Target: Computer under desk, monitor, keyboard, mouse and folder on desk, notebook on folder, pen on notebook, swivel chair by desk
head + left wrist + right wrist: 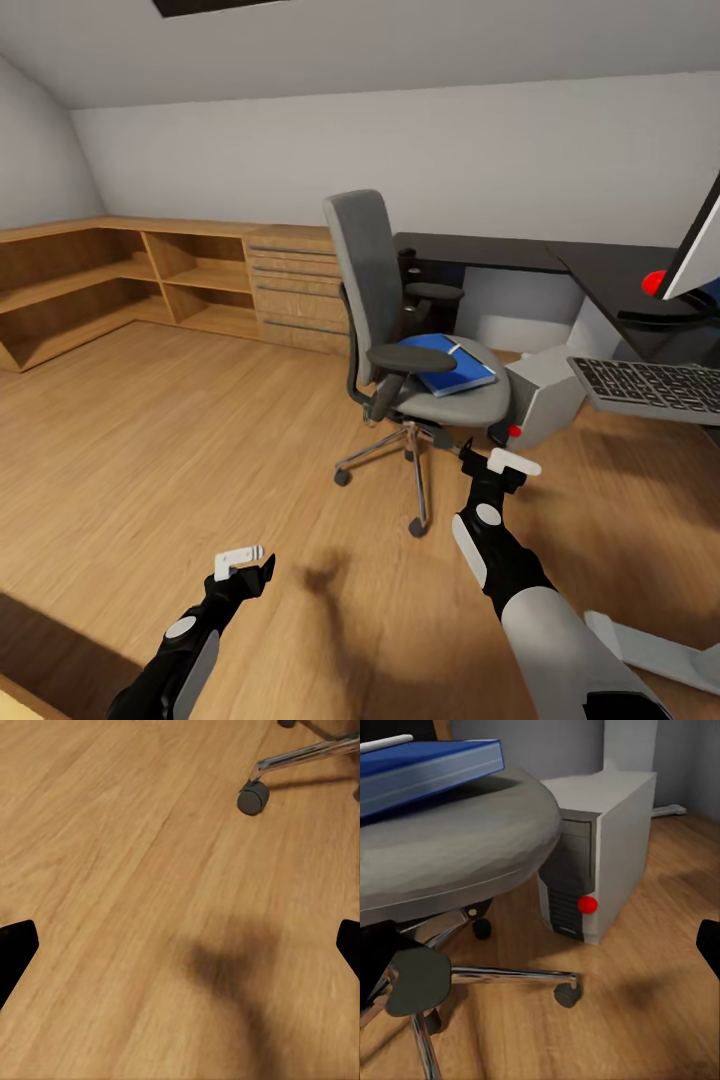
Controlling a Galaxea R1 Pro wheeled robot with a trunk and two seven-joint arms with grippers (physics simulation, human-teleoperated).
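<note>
The grey swivel chair [385, 300] stands on the wood floor, apart from the black desk [480, 252]. On its seat [450, 847] lies the blue folder [445, 362] [427, 765] with the white pen [455, 349] [386, 744] on top. The grey computer [545, 395] [592, 847] sits on the floor beside the chair. The monitor [700, 250] and keyboard [650, 385] rest on the desk at right. Notebook and mouse are out of view. My right gripper [495, 463] is open, low in front of the seat. My left gripper [250, 565] hangs open over bare floor.
Light wooden shelves [100, 280] and a wooden drawer chest [295, 290] line the back left wall. The chair's chrome legs and casters [253, 796] [566, 994] spread over the floor near both grippers. Open wood floor [150, 450] lies to the left.
</note>
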